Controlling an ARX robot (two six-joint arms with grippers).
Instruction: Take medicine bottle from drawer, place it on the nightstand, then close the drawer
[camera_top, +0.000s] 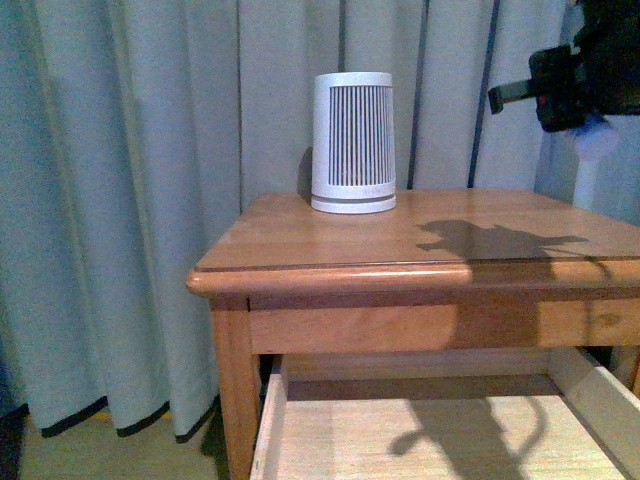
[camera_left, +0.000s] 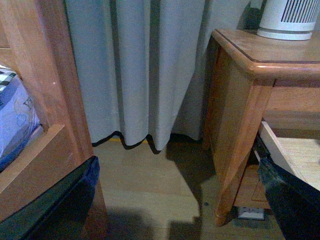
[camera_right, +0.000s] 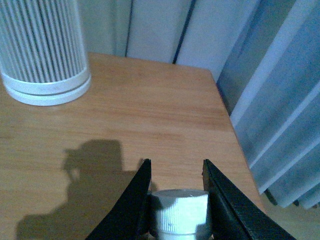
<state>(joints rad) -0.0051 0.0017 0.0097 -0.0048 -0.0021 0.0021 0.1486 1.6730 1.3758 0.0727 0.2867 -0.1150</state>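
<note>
The right gripper (camera_right: 176, 163) has its 2 black fingers (camera_right: 135, 200) pressed tight on the tiny white round medicine bottle with a ribbed white cap (camera_right: 180, 210). The bottle is held over the top of the small honey-orange wooden desk (camera_top: 330, 275), near its far right side, well apart from the tall white-grey ribbed tapered device (camera_top: 352, 140) standing at the back. The bottle does not touch the wood. The upper drawer with pale wood inside (camera_top: 268, 420) is pulled out under the desk top. The left gripper (camera_left: 178, 167) hangs low beside the desk, with its fingers spread wide and holding nothing. A pale grey curtain (camera_top: 120, 200) hangs behind.
</note>
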